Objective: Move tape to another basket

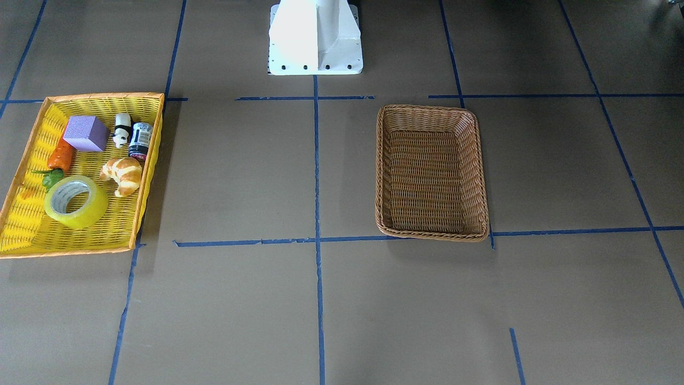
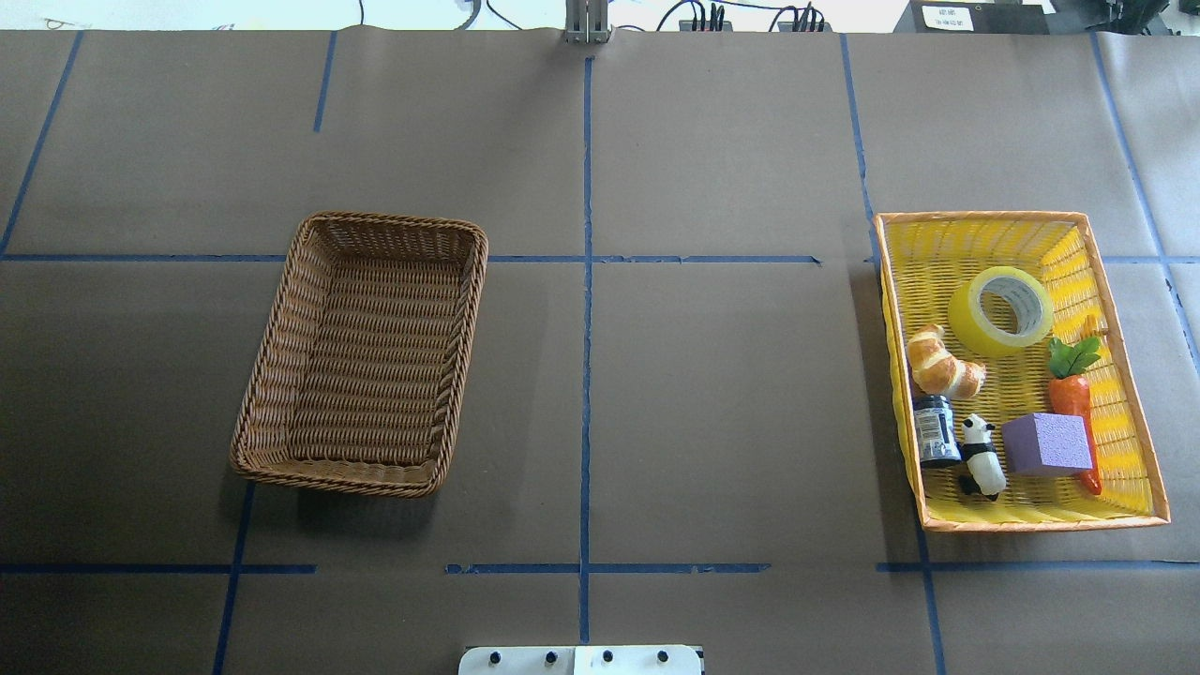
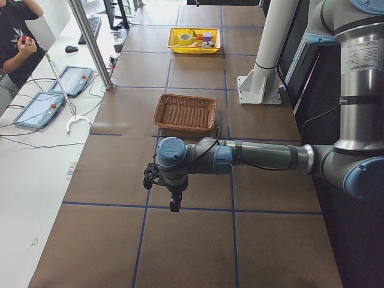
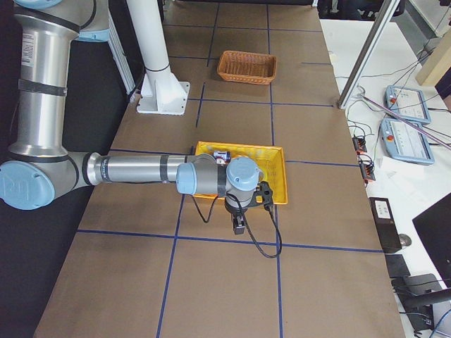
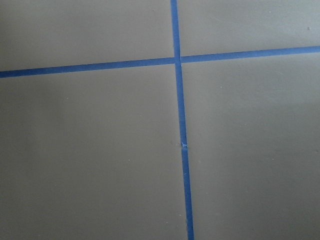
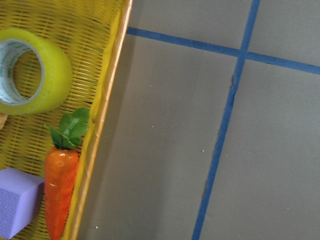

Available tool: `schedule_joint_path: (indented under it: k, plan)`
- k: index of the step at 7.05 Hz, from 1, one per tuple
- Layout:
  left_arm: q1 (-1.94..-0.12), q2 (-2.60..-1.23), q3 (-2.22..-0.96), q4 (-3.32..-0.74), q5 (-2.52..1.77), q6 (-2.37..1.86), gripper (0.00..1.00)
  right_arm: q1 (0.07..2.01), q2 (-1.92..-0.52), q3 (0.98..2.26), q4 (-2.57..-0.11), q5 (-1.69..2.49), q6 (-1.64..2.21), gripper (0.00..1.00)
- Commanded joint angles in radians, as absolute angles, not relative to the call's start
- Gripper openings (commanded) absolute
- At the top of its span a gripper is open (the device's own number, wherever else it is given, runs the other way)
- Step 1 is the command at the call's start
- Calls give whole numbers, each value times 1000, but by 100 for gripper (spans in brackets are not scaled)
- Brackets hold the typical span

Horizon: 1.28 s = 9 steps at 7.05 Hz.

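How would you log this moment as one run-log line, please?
tape: in yellow tray beside croissant, ungrasped | basket: no tape | left gripper: over bare table | right gripper: beside tray | open/shut: unclear

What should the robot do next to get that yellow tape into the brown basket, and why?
Probably swing the right arm's tool over until it hangs above the tape. The tape lies in the yellow tray on that arm's side, beside the croissant, and the right wrist view shows it off at the picture's edge, not underneath. The wicker basket waits empty.
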State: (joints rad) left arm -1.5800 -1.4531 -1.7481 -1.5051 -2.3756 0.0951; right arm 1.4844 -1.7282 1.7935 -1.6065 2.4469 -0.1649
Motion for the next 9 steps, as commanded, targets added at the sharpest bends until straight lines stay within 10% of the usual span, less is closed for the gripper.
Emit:
schedule_joint_path:
  k: [1,9]
  plan:
    - [-1580,-1430,-1766,-1511,-2400,104,100,1412,-1721,1821,-1564,2474,-140,100]
    - [-1580,-1416,-1778,-1511,-2414,104,100,1100,-1543,1718,-1275,2283,500,97]
